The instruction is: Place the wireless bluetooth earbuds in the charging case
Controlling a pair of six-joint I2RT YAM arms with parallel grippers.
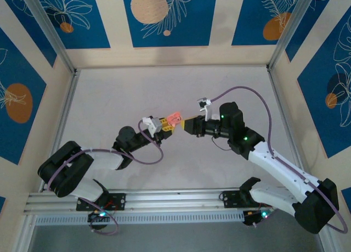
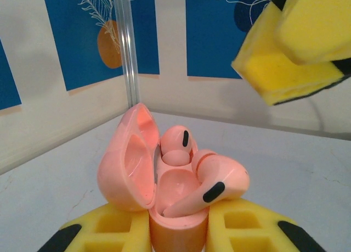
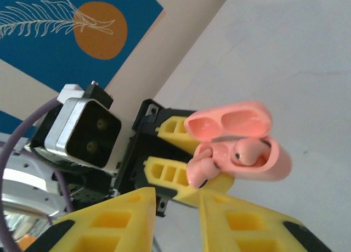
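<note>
My left gripper (image 2: 178, 233) is shut on the salmon-pink charging case (image 2: 178, 238), held above the table with its lid (image 2: 127, 164) swung open. One earbud (image 2: 177, 143) sits in the far slot. The other earbud (image 2: 220, 182) lies crooked across the near slot, its stem resting in the well and its head over the rim. My right gripper (image 3: 178, 203) hovers just short of the case (image 3: 274, 165), a narrow gap between its yellow fingers and nothing in it. From above, the case (image 1: 173, 118) sits between the left gripper (image 1: 164, 124) and the right gripper (image 1: 189, 126).
The pale grey tabletop (image 1: 164, 87) is walled by blue-and-beige panels, with aluminium posts (image 1: 49, 32) at the back corners. A purple cable (image 1: 249, 90) loops over the right arm. The left wrist camera housing (image 3: 82, 132) faces the right gripper.
</note>
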